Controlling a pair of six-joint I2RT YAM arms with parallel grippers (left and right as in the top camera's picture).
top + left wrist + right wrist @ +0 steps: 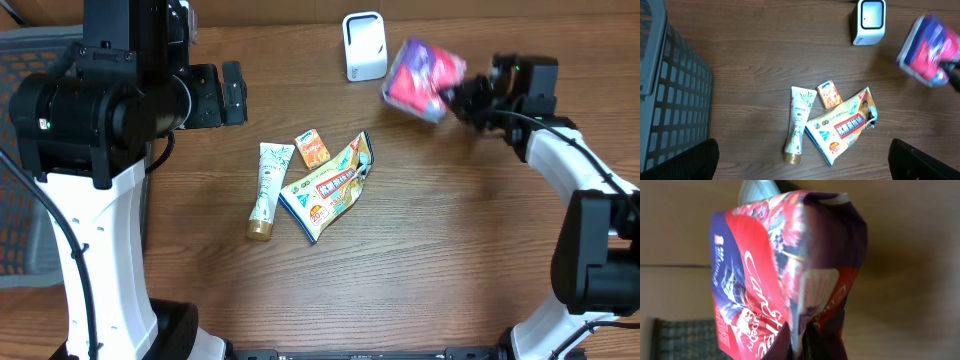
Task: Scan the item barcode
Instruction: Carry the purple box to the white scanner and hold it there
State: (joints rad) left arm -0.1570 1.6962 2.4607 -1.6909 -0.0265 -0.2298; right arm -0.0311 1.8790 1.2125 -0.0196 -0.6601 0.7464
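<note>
Clamping the red-and-purple packet just beside the white scanner, the right pincer is squeezed tight on its edge. The left pincer gapes wide, holding nothing, above the wooden bench near a grey basket.

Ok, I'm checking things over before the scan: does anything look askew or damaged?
Only mildly. The red bag hangs tilted and creased where the right gripper pinches it, beside the scanner. The yellow pouch on the table is crumpled at one corner. Nothing looks spilled.
</note>
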